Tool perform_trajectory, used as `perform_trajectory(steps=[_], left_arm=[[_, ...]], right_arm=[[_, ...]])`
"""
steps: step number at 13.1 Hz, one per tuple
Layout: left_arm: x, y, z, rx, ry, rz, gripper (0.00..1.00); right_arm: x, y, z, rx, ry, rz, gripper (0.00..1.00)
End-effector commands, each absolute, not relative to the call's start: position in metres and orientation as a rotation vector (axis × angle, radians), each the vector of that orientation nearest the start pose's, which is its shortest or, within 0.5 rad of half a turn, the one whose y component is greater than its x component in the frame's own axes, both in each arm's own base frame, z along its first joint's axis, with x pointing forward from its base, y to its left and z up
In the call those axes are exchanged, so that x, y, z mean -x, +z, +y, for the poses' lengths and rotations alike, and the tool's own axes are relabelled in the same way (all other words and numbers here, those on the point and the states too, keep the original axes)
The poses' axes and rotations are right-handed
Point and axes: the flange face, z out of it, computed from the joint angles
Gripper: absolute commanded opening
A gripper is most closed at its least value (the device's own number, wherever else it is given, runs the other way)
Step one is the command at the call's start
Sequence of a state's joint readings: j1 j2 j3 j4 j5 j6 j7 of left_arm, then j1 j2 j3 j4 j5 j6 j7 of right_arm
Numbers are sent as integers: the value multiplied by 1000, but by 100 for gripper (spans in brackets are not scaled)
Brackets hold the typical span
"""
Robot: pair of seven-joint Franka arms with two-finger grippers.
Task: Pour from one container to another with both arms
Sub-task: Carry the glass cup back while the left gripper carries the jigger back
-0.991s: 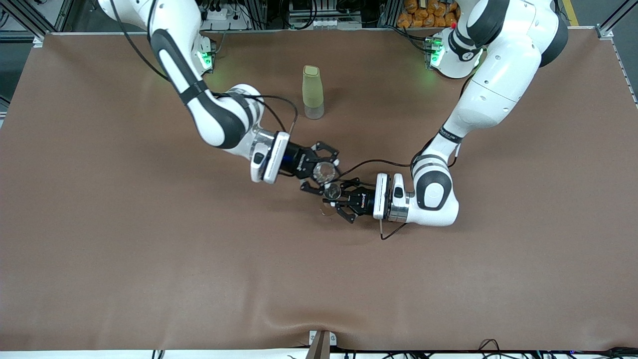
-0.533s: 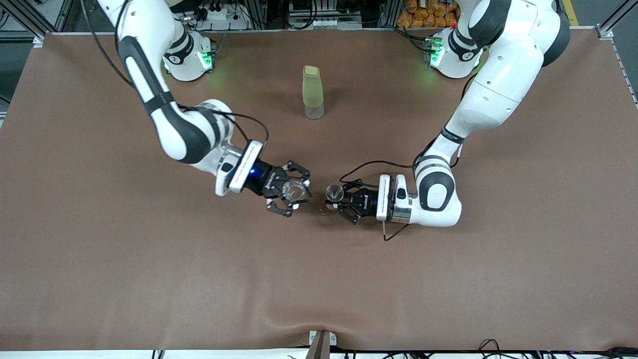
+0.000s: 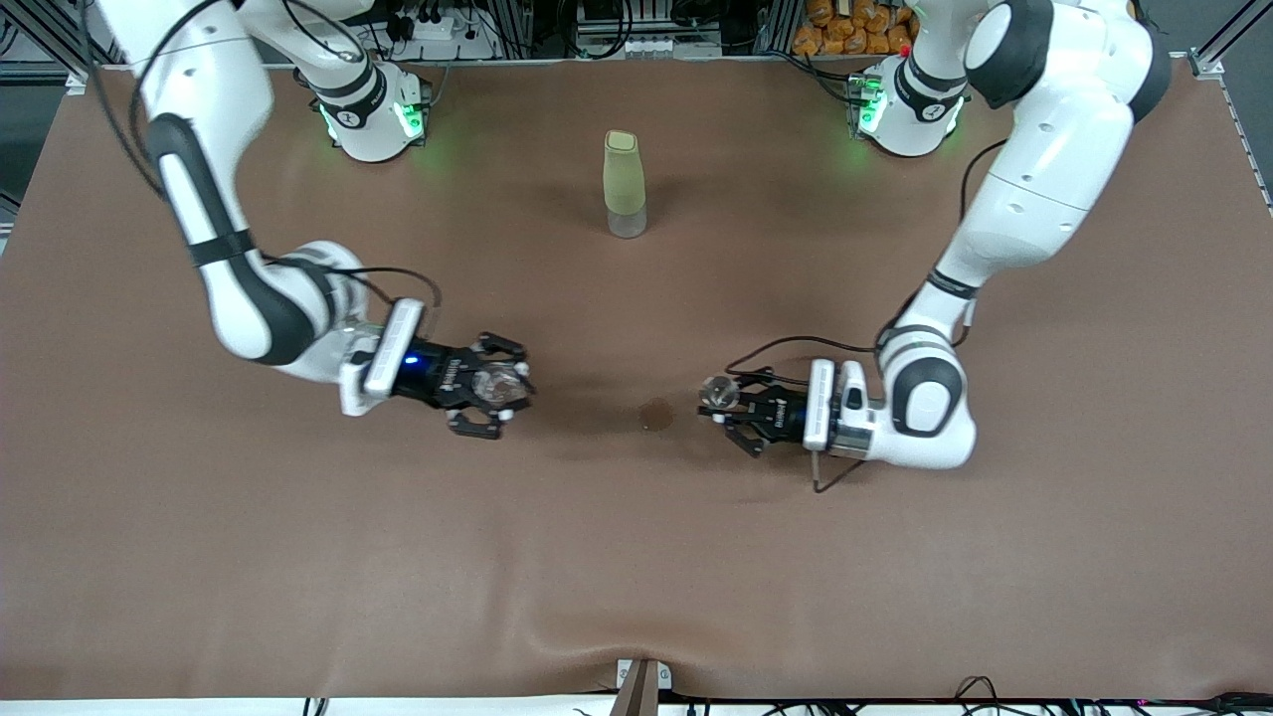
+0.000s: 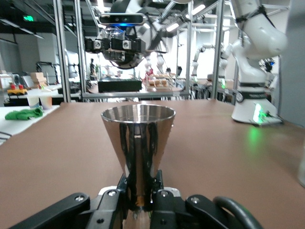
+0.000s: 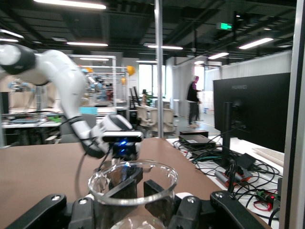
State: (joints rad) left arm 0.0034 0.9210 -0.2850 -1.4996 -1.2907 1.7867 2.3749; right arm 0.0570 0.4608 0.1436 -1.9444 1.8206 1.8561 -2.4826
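Currently I judge the pour itself complete: both cups are upright and well apart, a small dark spot point(image 3: 655, 413) marks the table point(image 3: 636, 557) between them, and what remains is to set them down. The left gripper point(image 3: 723, 402), right of frame centre, is clamped on the steel cup point(image 4: 137, 145). The right gripper point(image 3: 497, 386), left of centre, is clamped on the clear glass cup point(image 5: 132, 188).
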Motion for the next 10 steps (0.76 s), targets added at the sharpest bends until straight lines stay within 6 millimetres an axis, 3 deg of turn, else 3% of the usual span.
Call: perform_trajectory(steps=[1, 6, 8, 10], left_arm=[[-643, 167, -185, -1076, 968, -1456, 0], [-643, 158, -57, -1097, 916, -1500, 0], [-639, 157, -6, -1103, 953, -1505, 0], [-633, 152, 38, -1106, 1019, -1476, 0]], right_arm=[[-592, 284, 130, 1254, -1330, -1206, 0], [-570, 261, 2, 1235, -1203, -1272, 0], [-557, 235, -46, 1308, -1149, -1258, 0], [-542, 207, -80, 1357, -1100, -1239, 0]])
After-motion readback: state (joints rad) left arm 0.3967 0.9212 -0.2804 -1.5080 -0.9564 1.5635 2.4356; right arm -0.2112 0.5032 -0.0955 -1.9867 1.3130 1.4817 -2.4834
